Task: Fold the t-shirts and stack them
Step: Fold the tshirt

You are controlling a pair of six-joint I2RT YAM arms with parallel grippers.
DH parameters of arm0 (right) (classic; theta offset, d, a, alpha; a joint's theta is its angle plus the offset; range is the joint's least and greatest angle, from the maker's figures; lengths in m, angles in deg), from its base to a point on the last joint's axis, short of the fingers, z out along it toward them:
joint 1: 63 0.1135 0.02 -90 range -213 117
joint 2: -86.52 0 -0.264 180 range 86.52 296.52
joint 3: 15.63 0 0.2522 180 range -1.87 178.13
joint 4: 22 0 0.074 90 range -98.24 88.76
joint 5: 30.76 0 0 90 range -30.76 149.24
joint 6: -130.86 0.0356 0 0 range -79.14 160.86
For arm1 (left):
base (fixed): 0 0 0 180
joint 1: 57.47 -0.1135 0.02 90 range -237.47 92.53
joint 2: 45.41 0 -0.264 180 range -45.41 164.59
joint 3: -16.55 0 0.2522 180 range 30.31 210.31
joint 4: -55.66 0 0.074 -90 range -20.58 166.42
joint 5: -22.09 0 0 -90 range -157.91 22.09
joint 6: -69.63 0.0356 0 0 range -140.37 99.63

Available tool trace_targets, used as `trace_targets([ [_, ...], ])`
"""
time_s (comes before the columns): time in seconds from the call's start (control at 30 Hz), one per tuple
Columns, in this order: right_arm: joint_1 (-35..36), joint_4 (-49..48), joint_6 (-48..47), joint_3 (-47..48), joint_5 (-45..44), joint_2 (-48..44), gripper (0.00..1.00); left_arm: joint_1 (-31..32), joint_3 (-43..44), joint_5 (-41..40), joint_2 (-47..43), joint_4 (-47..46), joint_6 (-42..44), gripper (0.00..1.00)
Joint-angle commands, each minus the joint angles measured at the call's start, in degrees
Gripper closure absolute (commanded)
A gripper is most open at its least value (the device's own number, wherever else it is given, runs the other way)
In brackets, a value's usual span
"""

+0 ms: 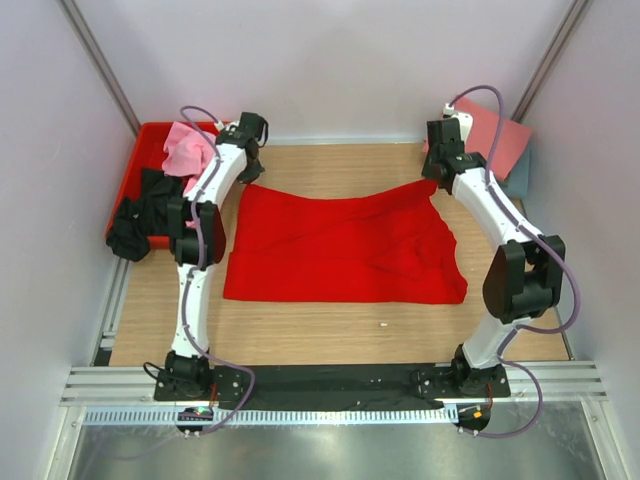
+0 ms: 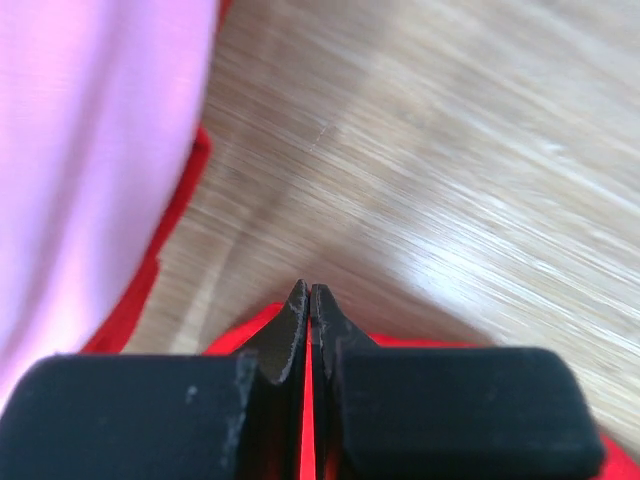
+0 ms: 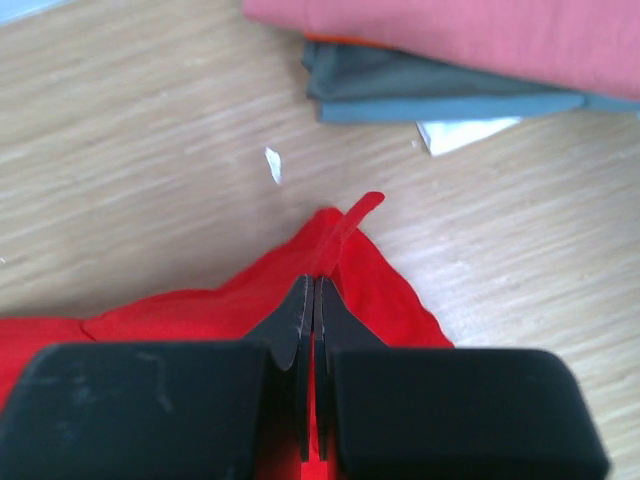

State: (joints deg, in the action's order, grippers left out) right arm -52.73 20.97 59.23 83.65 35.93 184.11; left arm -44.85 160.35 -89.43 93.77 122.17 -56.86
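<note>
Between the left tool (image 2: 310,300) and the right tool (image 3: 312,290) lies the red shirt (image 1: 340,250), spread wide on the worktop (image 1: 330,335) with its far edge running from one tool to the other. Each tool sits at one far corner, which I judge is so the two can lift that edge together and bring it toward the arm bases for a fold across the shirt's width. The cloth near the right tool is puckered and drawn up, while the near edge lies flat. Both tools are closed down to a hairline slit. The left one has red cloth showing in the slit and beneath its tips. The right one pinches a raised peak of red fabric, with a thin strip poking out just beyond its tips. Past the right tool, close by, a folded salmon pink shirt (image 3: 480,30) rests on a folded grey-blue shirt (image 3: 430,95), likely the stack where this one should end up. Off to the outer side of the left tool a crate (image 1: 145,150) holds a light pink shirt (image 1: 185,150) and a black shirt (image 1: 140,220), both crumpled and not yet folded.
</note>
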Motion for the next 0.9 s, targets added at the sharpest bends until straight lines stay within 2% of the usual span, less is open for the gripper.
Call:
trace_targets([
  [0.0,0.02,-0.38,-2.72,6.76,1.68,3.13,0.98,-0.05,0.39,-1.33,-5.58,0.6,1.51,1.0],
  [0.07,-0.07,-1.08,-4.56,9.91,5.71,5.15,0.99,-0.05,0.3,-1.33,-5.93,0.86,1.86,1.0],
  [0.17,-0.59,0.92,-5.8,14.04,7.39,9.02,0.99,-0.05,0.04,-1.51,-6.98,1.74,2.56,1.0],
  [0.27,-0.68,2.25,-5.89,14.34,7.23,9.48,0.99,-0.05,-3.46,-1.95,-10.39,1.39,2.65,1.0],
  [0.43,-0.68,-1.26,-5.1,6.26,6.0,1.59,0.99,-0.14,-18.46,-1.25,-19.45,-5.28,2.74,1.0],
  [0.63,-0.77,-4.77,-5.8,-5.95,4.24,-8.08,0.98,-0.14,-28.24,-2.12,-27.81,-10.03,3.27,1.0],
  [0.87,-0.86,-3.73,-3.08,-13.17,3.37,-15.39,0.98,-0.14,-40.2,-0.45,-36.25,-14.16,1.34,1.0],
])
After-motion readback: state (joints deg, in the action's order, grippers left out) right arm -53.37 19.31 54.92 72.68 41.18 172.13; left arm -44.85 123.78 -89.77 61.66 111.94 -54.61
